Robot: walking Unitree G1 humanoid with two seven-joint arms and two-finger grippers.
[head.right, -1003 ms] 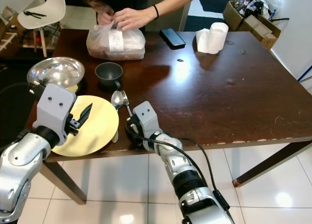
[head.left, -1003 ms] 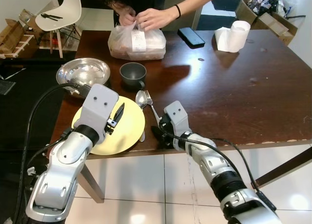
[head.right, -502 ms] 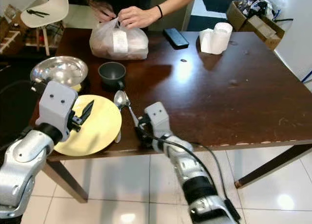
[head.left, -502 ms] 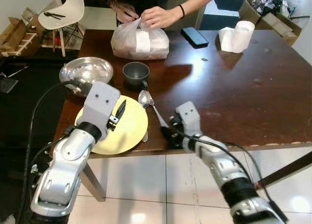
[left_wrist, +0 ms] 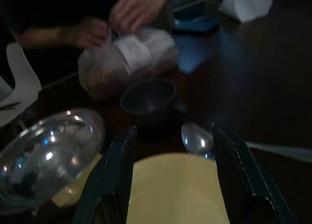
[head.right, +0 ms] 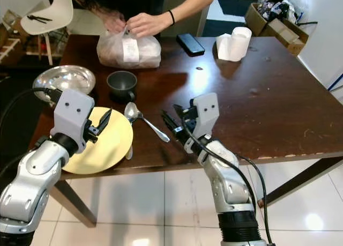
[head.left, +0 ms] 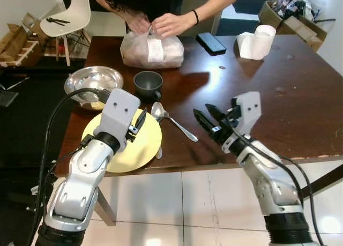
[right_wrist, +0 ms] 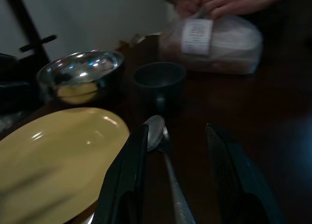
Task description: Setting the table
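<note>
Left eye view, table: I saw a dark brown wooden table (head.left: 268, 90) with its near edge toward the robot.
Plate: a round pale-yellow plate (head.left: 124, 149) lay at the table's near left corner.
Spoon: a silver metal spoon (head.left: 171, 121) lay on the wood just right of the plate, bowl toward the far side and handle running nearer along the plate's right rim.
Second utensil: I made out a fork by the spoon, its handle slanting toward the right gripper.
Cup: a dark grey cup (head.left: 147, 84) stood just beyond the plate and spoon.
Bowl: a shiny steel bowl (head.left: 92, 85) sat at the left edge, left of the cup, with the yellow plate reflected on its outside.
Left gripper: the left gripper (head.left: 140, 123) hung over the plate's far right part; in the left wrist view I saw its fingers (left_wrist: 117, 175) spread apart with nothing between them.
Right gripper: the right gripper (head.left: 210, 119) was above the table right of the fork handle, apart from it, fingers parted and empty.
Person: a person's two hands (head.left: 155, 24) gripped the top of a clear plastic bag of food (head.left: 151, 49) at the far side.
Far items: a black phone (head.left: 210, 43) and a white paper roll (head.left: 257, 41) lay to the right of the bag.
</note>
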